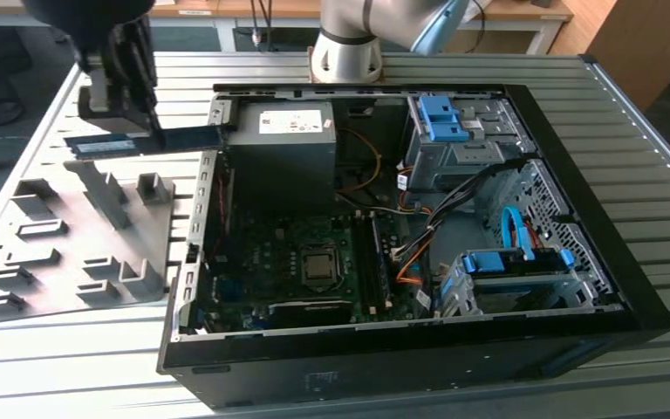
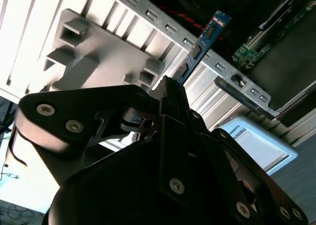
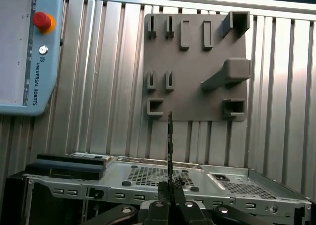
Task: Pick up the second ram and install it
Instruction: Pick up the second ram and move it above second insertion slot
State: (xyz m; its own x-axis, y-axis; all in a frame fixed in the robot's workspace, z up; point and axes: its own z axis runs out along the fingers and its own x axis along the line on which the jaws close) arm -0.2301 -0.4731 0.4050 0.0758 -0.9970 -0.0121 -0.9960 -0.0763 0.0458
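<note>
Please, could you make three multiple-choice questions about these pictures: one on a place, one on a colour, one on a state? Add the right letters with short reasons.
1. In the exterior view, where is the gripper relative to the computer case?
A. right above its inside
B. off its left side
C. off its right side

2. What colour is the slotted tray?
A. red
B. grey
C. yellow

3. The second ram is:
A. lying in the tray
B. plugged inside the case
C. clamped in the gripper

Answers: 1 B, it hangs outside the case's left wall. 2 B, the tray is plain grey. 3 C, both wrist views show the gripper shut on the stick.
</note>
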